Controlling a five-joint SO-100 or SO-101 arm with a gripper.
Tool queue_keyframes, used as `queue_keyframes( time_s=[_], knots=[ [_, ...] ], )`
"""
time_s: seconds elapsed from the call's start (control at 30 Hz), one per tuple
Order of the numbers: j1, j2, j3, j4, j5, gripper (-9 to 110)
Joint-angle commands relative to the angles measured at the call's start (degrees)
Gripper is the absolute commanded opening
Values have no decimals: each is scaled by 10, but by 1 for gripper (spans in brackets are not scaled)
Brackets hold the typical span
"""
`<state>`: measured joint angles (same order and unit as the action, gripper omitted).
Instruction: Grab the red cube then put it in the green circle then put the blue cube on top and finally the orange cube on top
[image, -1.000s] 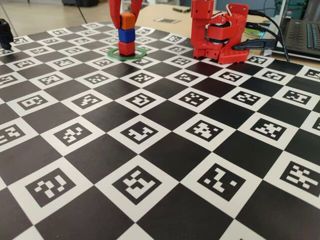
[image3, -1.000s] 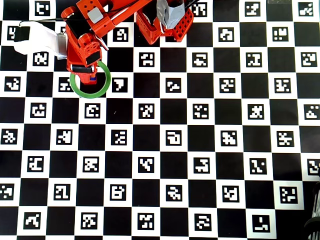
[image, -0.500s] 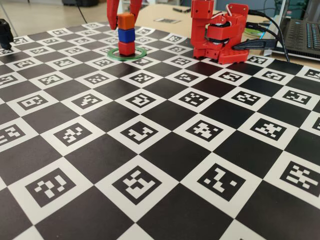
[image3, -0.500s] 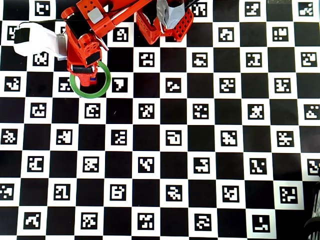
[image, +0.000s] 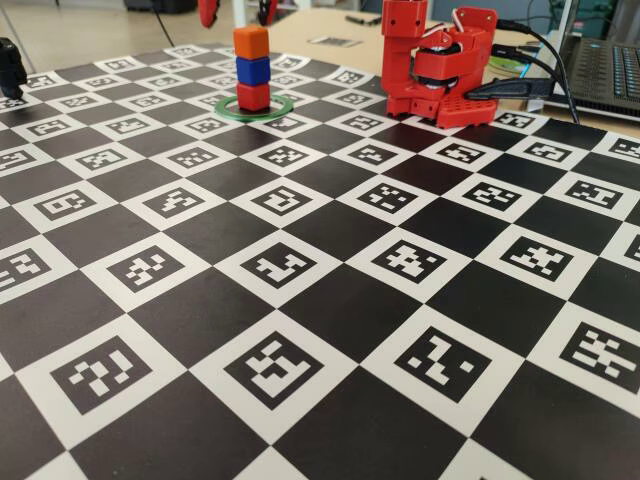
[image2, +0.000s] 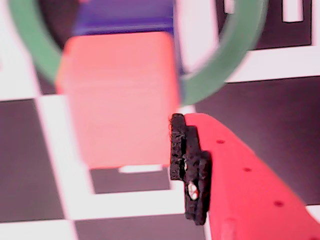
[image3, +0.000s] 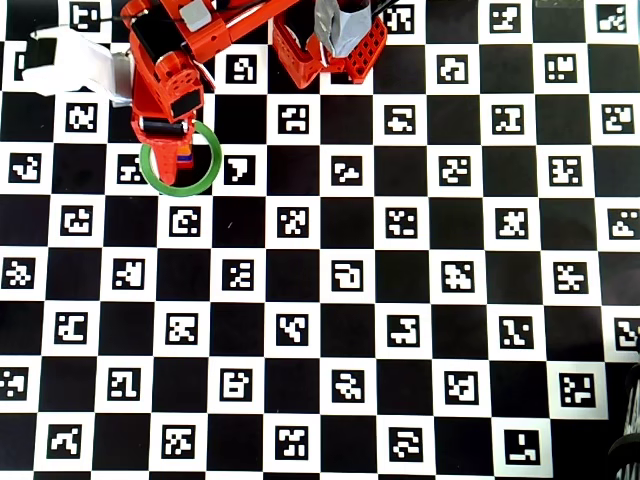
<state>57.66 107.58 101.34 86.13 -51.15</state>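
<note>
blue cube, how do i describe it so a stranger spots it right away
On the checkerboard table, find the green circle at the far left. A three-cube tower stands inside it; the blue cube is the middle one, between the orange cube and the red cube.

No words, numbers or brand names can be read in these pictures. The only signs are the small black-and-white square code patterns printed in the white squares of the checkered board (image: 300, 330); they look like machine markers, each with a different pattern, and they do not spell any letters. The red robot base (image: 440, 65) shows no label. A laptop (image: 605, 70) at the right edge of the fixed view has a keyboard, but the keys are too small to read.
</note>
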Motion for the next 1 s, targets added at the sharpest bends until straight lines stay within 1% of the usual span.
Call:
queue_keyframes(
  time_s=[0.0,0.03,0.13,0.27,0.37,0.43,0.5,0.6,0.67,0.8,0.93,0.97],
  knots=[
    [-35,47,-91,11,49,35],
    [-48,48,-104,11,72,34],
    [-99,48,-126,8,147,27],
    [-196,48,-107,-4,261,20],
    [-269,62,-63,-48,347,16],
    [-321,77,-25,-85,376,11],
    [-368,100,18,-130,391,9],
    [-430,140,92,-213,391,4],
    [-465,172,150,-278,367,-5],
    [-508,226,248,-375,313,-6],
    [-535,293,376,-511,177,-6],
    [-542,304,396,-523,139,-6]
  ],
)
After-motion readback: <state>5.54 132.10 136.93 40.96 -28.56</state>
